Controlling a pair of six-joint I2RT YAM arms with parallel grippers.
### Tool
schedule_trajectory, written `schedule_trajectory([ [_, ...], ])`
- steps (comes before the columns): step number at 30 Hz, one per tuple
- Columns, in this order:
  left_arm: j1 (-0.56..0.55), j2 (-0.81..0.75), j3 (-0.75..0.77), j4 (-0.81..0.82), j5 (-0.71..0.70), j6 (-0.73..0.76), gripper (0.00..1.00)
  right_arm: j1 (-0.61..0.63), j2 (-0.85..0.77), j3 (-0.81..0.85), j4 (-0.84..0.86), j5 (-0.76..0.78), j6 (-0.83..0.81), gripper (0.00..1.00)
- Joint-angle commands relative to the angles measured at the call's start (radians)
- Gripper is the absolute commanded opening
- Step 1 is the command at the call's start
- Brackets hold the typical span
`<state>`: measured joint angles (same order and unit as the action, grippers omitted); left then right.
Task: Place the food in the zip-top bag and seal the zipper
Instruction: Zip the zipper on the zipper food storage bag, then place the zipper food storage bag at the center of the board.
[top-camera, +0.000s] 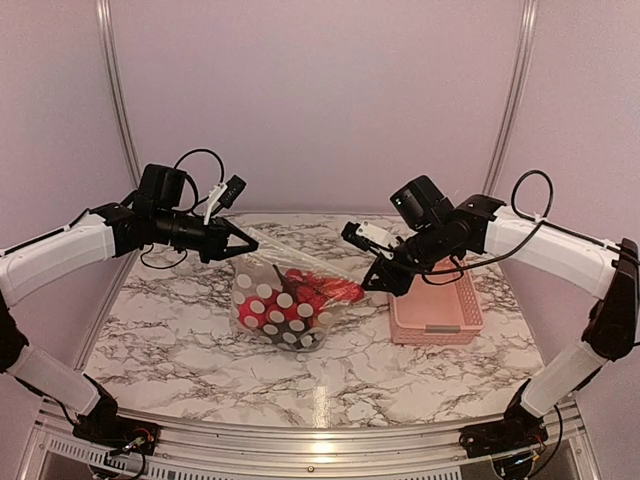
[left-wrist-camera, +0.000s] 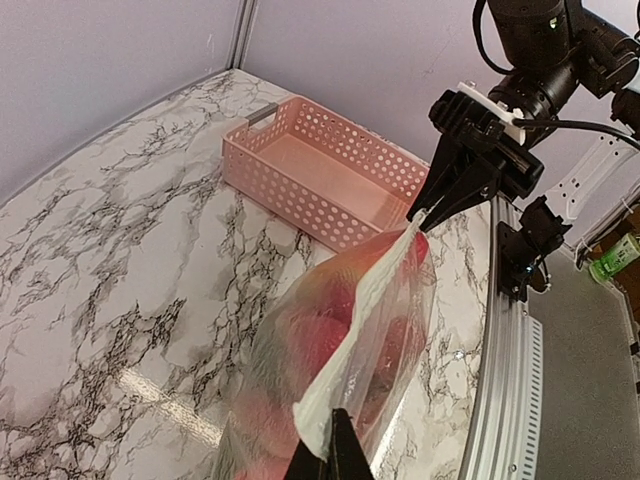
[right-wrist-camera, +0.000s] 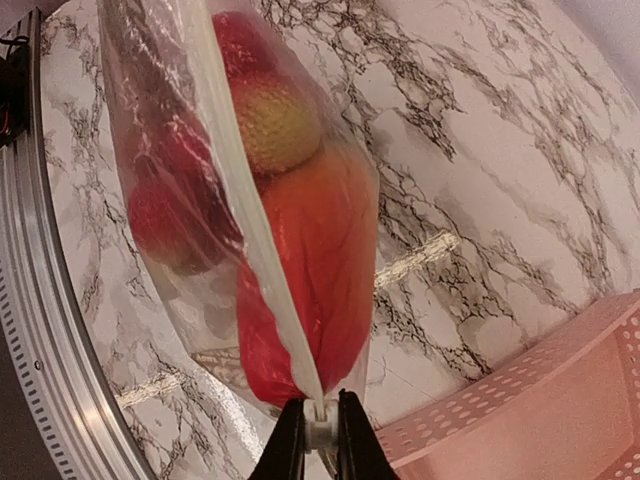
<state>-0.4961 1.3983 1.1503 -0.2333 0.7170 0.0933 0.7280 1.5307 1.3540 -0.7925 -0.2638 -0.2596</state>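
We hold the zip-top bag (top-camera: 285, 305) slung between both arms over the middle of the bench (top-camera: 180, 340), with the food (top-camera: 310, 288) bunched inside. Its zipper (right-wrist-camera: 252, 230) runs taut, roughly 9 to 3 o'clock seen from above. The left tool (top-camera: 243, 243) is clamped on the 9 o'clock end and the right tool (top-camera: 373, 283) on the 3 o'clock end. To seal it, we judge, one pinch must slide along that line.
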Motion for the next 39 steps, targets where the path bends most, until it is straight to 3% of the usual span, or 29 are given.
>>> schedule_trajectory([
  [1,0.033,-0.046,-0.009,0.032,-0.013,-0.001,0.0,-0.026,-0.044,-0.038,-0.09,0.103,-0.004,0.11],
  [11,0.033,-0.022,-0.013,0.083,0.005,-0.045,0.0,-0.026,0.005,0.02,-0.077,0.059,-0.004,0.12],
  [13,0.033,-0.011,-0.014,0.11,0.01,-0.061,0.0,-0.026,0.05,0.083,-0.083,0.035,0.001,0.23],
  [19,0.033,0.026,0.023,0.143,0.019,-0.062,0.0,-0.039,0.132,0.219,-0.076,0.028,0.044,0.38],
  [26,0.03,0.17,0.17,0.426,0.048,-0.241,0.0,-0.204,0.187,0.372,-0.064,-0.001,0.155,0.46],
  [32,0.012,0.291,0.335,0.52,0.093,-0.336,0.0,-0.316,0.195,0.438,-0.063,-0.008,0.209,0.51],
  [35,0.007,0.31,0.314,0.574,0.132,-0.38,0.0,-0.318,0.195,0.413,-0.058,-0.039,0.213,0.53],
  [39,0.004,0.328,0.155,0.53,0.219,-0.369,0.0,-0.319,0.187,0.351,-0.039,-0.085,0.221,0.54],
])
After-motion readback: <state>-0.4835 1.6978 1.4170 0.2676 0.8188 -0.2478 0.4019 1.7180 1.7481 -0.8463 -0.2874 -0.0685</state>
